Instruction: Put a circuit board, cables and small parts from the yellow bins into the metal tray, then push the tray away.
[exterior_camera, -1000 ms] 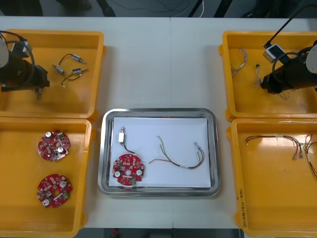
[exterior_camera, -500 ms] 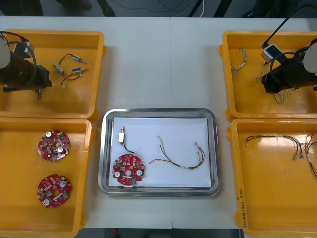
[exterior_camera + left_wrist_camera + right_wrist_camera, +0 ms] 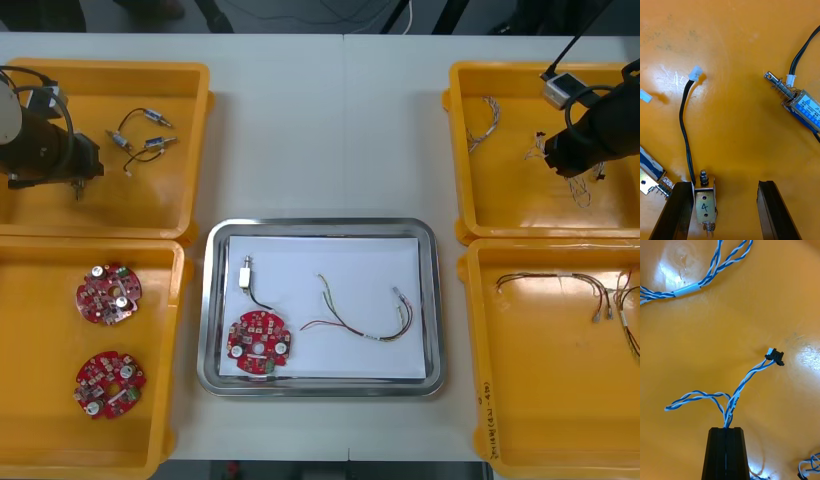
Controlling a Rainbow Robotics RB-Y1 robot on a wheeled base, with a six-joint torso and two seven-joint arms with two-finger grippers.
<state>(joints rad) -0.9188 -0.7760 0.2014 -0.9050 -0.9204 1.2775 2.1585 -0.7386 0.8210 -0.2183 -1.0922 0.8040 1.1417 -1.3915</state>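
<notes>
The right claw (image 3: 726,429) is closed on a twisted blue and white cable (image 3: 748,377), pinching it near its fork; the black connector (image 3: 775,357) at the cable's end seems to be clear of the floor of the far right yellow bin (image 3: 500,200). In the last second this arm has drawn back toward the outer side of that bin; I judge that the cable is now lifted and that carrying it to the metal tray (image 3: 320,226) can begin. The tray, in the middle of the table (image 3: 330,120), already holds a round red circuit board (image 3: 259,343), a small metal part (image 3: 245,273) and a red and yellow cable (image 3: 365,318). The left claw (image 3: 724,184) has not moved; it stands open in the far left yellow bin (image 3: 150,205), with a small metal part marked 4 (image 3: 705,204) just beside one finger.
</notes>
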